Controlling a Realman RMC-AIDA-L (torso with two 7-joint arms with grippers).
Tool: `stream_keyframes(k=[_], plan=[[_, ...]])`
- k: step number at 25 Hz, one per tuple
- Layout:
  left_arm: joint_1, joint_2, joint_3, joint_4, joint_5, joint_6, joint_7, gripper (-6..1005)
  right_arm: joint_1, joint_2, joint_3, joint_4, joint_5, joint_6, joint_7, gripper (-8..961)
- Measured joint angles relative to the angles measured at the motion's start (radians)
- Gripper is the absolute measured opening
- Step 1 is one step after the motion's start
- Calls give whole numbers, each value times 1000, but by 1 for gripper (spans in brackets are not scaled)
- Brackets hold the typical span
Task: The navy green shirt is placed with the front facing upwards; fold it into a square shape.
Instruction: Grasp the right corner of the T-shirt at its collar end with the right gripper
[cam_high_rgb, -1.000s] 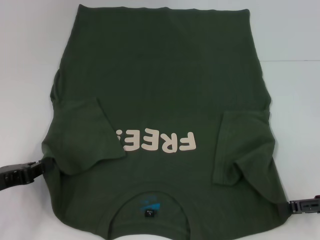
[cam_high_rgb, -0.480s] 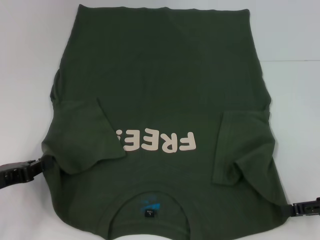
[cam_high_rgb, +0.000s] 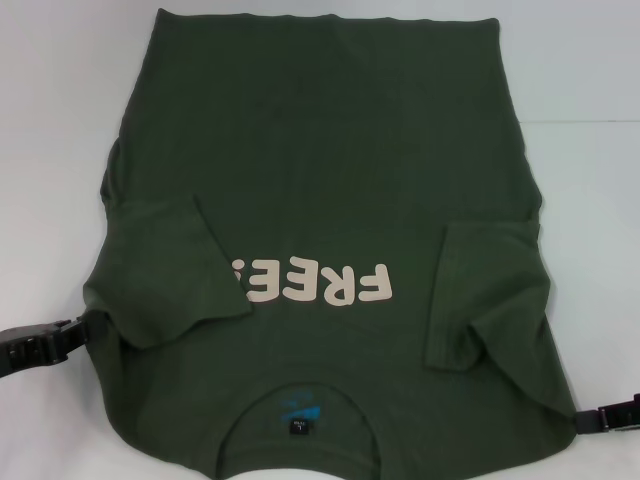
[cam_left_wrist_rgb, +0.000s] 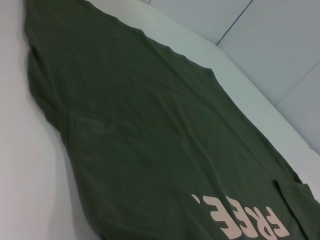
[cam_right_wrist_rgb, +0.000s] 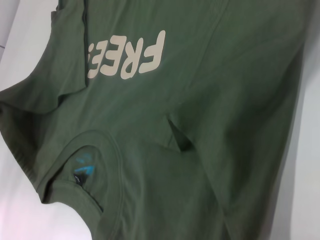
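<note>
The navy green shirt (cam_high_rgb: 330, 150) lies flat, front up, collar (cam_high_rgb: 300, 388) at the near edge and hem at the far side. Both short sleeves are folded inward over the chest; the left one partly covers the cream "FREE!" lettering (cam_high_rgb: 320, 285). My left gripper (cam_high_rgb: 78, 328) sits low at the shirt's left shoulder edge, touching the cloth. My right gripper (cam_high_rgb: 585, 420) is at the near right shoulder corner, its fingers still closing on the cloth. The left wrist view shows the shirt (cam_left_wrist_rgb: 150, 125) body and hem, the right wrist view the shirt (cam_right_wrist_rgb: 225, 100) with collar and lettering.
The shirt rests on a white table (cam_high_rgb: 50, 150) with bare surface to its left and right. A seam line in the table (cam_high_rgb: 590, 122) runs at the far right. The shirt's near edge runs out of the head view.
My right gripper has closed partway, and the shirt's right shoulder corner looks the same. The left gripper has stayed put.
</note>
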Motion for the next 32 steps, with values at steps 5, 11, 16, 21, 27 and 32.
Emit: stream_keyframes(k=[5,11,16,21,27,32], plan=[[0,0,0,0,-1,-1,1,21,6,0,-2,0,-3,3,9,197],[0,0,0,0,-2,-1,1,21,9,0,-3,0,-15,4,9,183],[0,0,0,0,-2,-1,1,20,12,0,-3,6,-27,4,10,180],[0,0,0,0,-2,-1,1,20,13,0,-3,7,-28,7,11,177],[0,0,0,0,-2,-2,1,20,14,2,-3,9,-28,11,17,173],[-1,1,0,0,-1,-4,1,20,14,3,-3,9,-28,18,23,170]])
